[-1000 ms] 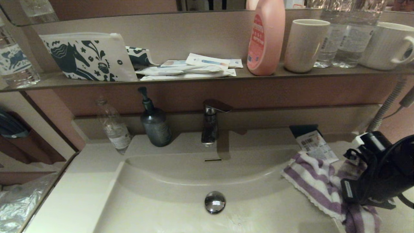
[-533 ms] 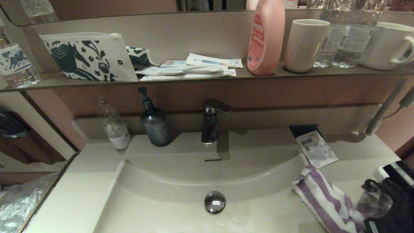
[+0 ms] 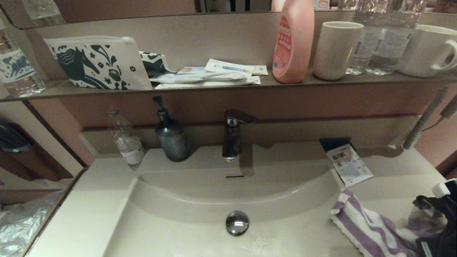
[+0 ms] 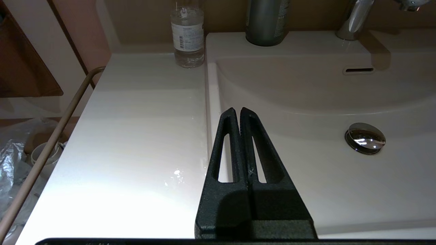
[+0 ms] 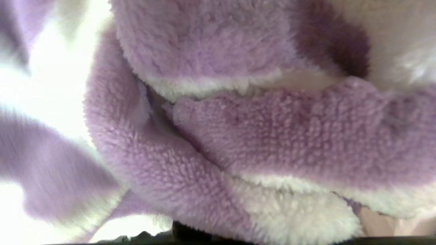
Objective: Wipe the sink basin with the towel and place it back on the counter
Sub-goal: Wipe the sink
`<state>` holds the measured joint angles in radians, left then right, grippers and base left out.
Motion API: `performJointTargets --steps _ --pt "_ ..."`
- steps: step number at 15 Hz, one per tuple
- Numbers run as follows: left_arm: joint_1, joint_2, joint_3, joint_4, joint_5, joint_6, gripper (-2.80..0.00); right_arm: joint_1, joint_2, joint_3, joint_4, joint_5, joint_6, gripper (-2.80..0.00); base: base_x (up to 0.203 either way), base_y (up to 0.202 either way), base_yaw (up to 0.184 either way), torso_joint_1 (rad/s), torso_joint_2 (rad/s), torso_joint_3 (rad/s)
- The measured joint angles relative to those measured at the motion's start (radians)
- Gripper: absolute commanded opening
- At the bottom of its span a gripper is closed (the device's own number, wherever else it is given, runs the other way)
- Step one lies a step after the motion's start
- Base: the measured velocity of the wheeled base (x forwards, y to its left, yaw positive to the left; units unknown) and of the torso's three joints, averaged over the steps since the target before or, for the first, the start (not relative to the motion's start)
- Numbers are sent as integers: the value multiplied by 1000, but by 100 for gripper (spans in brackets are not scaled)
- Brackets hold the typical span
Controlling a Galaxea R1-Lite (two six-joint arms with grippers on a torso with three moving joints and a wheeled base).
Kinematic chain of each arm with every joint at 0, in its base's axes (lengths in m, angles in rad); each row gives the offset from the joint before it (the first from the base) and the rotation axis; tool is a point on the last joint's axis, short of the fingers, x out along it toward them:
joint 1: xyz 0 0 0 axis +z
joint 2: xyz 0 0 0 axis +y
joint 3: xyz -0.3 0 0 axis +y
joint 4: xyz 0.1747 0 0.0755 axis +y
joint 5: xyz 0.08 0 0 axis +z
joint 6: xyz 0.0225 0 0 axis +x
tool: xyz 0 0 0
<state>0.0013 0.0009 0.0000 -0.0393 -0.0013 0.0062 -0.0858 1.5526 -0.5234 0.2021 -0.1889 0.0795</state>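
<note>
- My right gripper (image 3: 433,228) sits at the near right corner of the tabletop (image 3: 392,167), its jaws clenched on the towel (image 3: 371,228)
- The towel, purple and white striped, trails from my jaws toward the sink basin (image 3: 200,235); its scalloped end lies at the basin's right rim, partly on the tabletop
- In the right wrist view the towel (image 5: 238,136) fills nearly everything, bunched in soft folds right against the camera
- My left gripper (image 4: 237,114) hovers over the left edge of the sink basin (image 4: 306,102), jaws pressed together and grasping nothing
- The round chrome drain plug (image 3: 237,222) sits in the middle of the basin, well apart from the towel
- A small printed packet (image 3: 349,164) lies on the tabletop just behind the towel
- The faucet (image 3: 234,134), a dark pump bottle (image 3: 171,137) and a clear bottle (image 3: 125,141) stand along the back
- The horse-print pouch (image 3: 96,62), pink bottle (image 3: 293,41) and cup (image 3: 335,48) are on the shelf (image 3: 221,87) above
</note>
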Motion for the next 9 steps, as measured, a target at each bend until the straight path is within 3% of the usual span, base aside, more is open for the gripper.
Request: performJointTargets --steps 4,9 --pt "0 0 0 0 0 0 -280 -107 153 -80 -140 -8 -58 -280 0 0 0 0 0 0" --pt "0 0 0 0 0 0 -280 -146 337 -307 -162 -11 -57 -280 0 0 0 0 0 0"
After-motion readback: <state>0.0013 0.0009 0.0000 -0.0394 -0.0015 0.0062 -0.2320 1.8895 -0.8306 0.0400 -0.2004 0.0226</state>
